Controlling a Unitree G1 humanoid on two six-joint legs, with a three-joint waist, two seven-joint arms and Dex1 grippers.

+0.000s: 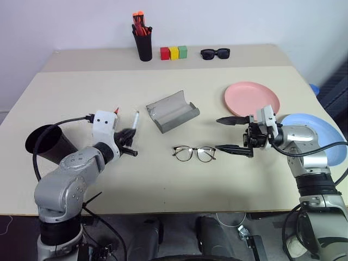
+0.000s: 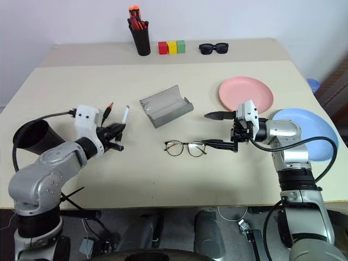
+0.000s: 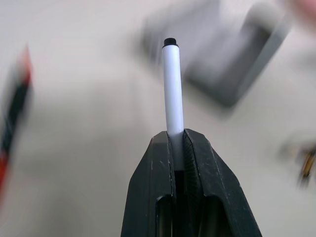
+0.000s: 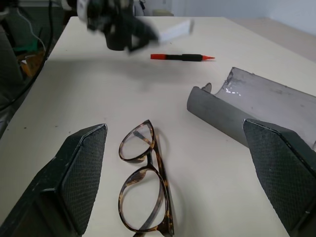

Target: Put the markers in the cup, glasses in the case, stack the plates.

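Where the head camera looks down on the table (image 1: pixel 163 179), the left tool (image 1: pixel 128 142) pinches the white marker (image 1: pixel 134 120) beside the cup (image 1: pixel 46 142). In the right wrist view, the right tool (image 4: pixel 182 182) gapes wide over the glasses (image 4: pixel 145 185), the case (image 4: pixel 256 116) just beside.

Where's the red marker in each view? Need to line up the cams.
Left eye: red marker, tip poking out behind the left gripper.
Right eye: lying beside that arm's white wrist block.
Left wrist: blurred streak at the picture's edge.
Right wrist: lying on the table past the glasses.
Shared landmark: open grey case.
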